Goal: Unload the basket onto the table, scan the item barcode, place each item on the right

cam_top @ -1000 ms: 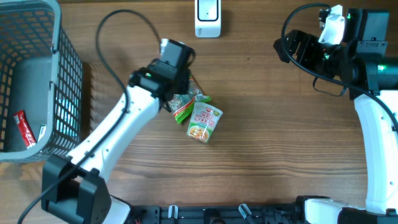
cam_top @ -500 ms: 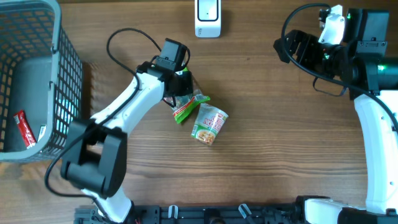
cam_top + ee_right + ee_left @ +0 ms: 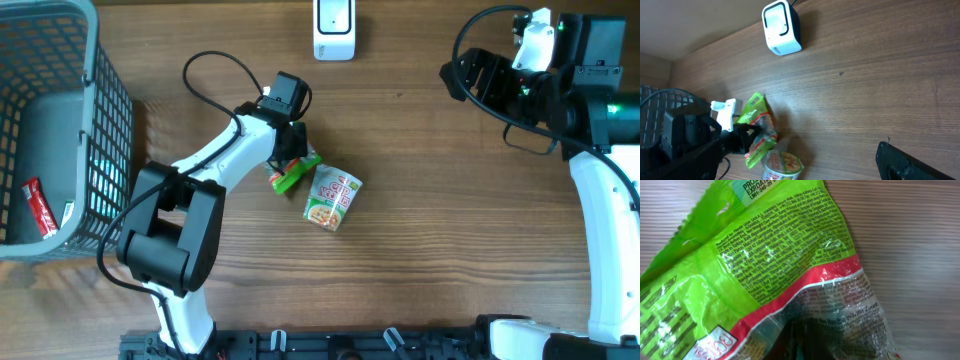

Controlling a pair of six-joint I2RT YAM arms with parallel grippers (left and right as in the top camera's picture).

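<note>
left gripper (image 3: pixel 288 160) pinching green snack packet (image 3: pixel 296 178) low over bench (image 3: pixel 430 230), robot-side of white scanner (image 3: pixel 334 28), slightly left. noodle cup (image 3: pixel 331 196) just beside packet, farther from scanner. right gripper (image 3: pixel 468 78) spread, well right of scanner.

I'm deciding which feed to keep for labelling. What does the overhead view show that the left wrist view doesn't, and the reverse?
Only the overhead view shows the white scanner, the noodle cup and the wire basket. Only the left wrist view shows the small printed text on the green packet, seen close up. Both views show that packet and the wooden table.
</note>
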